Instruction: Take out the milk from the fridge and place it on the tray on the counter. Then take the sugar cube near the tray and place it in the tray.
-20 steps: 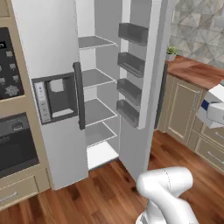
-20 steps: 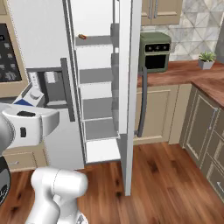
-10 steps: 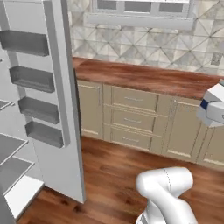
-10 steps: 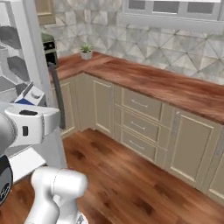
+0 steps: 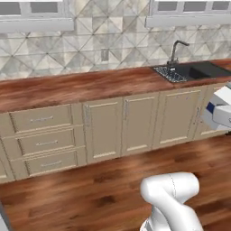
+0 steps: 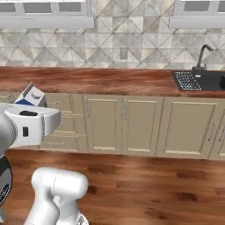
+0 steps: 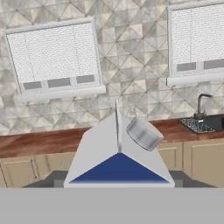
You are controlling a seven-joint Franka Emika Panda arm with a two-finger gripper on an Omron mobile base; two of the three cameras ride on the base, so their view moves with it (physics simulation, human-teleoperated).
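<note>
Glossy white rounded arm [image 6: 55,189], smooth bulbous links, dark joint edging at one side, small dark wrist marking.

You've got the milk [image 7: 118,153] right up against the hand camera: white gable top with a sharp centre ridge, a grey round cap [image 7: 142,133] on its right slope, dark blue band below. In the right base view the carton [image 6: 31,96] pokes up behind the white arm, tilted, blue patch showing. In the left base view it sits at the far right edge [image 5: 215,108], partly cut off. The counter [image 5: 81,85] runs across behind it, reddish-brown wood grain over beige drawers and cabinet doors.
</note>
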